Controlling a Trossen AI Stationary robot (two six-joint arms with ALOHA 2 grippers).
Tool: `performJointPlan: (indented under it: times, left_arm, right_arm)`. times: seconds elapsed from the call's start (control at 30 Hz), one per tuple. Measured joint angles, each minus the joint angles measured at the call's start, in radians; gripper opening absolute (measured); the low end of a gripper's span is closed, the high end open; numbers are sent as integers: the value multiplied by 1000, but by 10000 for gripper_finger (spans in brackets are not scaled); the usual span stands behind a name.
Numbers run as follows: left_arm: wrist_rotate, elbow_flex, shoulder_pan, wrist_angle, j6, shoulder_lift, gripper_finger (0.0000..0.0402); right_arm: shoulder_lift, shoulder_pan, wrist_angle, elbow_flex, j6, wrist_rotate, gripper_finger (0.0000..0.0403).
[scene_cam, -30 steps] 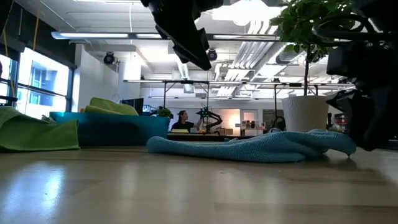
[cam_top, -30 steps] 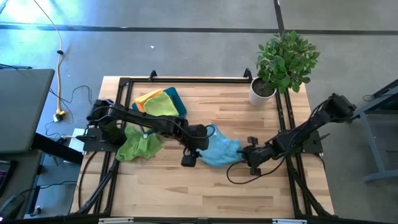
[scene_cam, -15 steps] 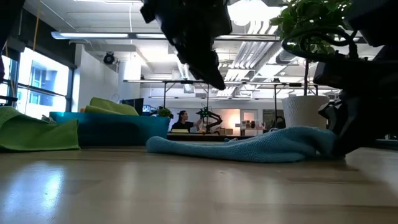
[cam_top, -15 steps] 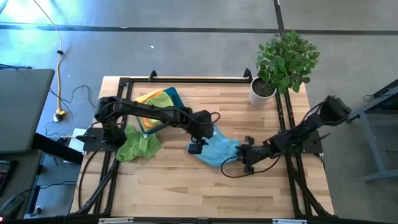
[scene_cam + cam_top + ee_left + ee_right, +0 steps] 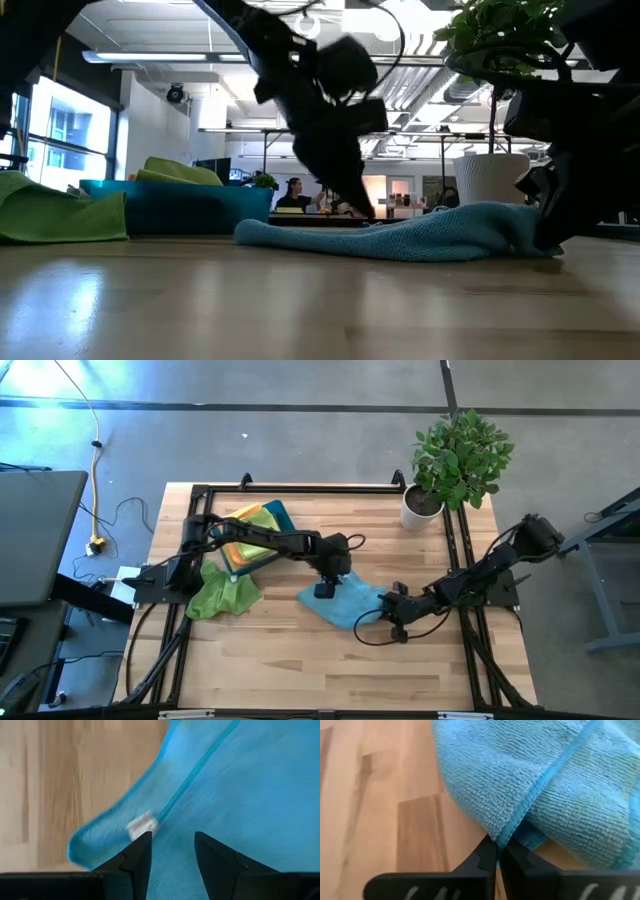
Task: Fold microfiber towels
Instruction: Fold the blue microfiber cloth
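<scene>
Fingers on the right gripper (image 5: 496, 851) are pinched together on the folded edge of the light blue towel (image 5: 345, 600), which lies mid-table. Left gripper (image 5: 172, 852) hovers over that towel's far corner, fingers apart, holding nothing (white tag (image 5: 142, 826) just ahead). More towels (image 5: 226, 594) sit by the teal tray (image 5: 281, 517).

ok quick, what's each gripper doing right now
Left gripper: jaws open, over the light blue towel.
Right gripper: jaws shut on that towel's edge.
</scene>
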Motion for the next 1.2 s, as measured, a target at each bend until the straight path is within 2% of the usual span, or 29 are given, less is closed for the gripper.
performJointPlan:
  times: [0.2,0.43,0.8,1.0,1.2]
  left_arm:
    - [-3,0,29,-23,0,46,137]
    - [12,2,8,-99,0,36,125]
    - [-22,2,-59,-109,0,36,77]
    - [-71,-2,-81,-128,-8,13,10]
    - [-75,-2,-93,-124,-97,-66,10]
  right_arm:
    - [0,0,21,0,27,-18,1]
    - [0,0,0,0,40,-17,1]
    - [0,-3,-4,0,42,33,0]
    - [0,-3,-2,0,59,33,0]
    - [0,-3,-9,6,88,29,0]
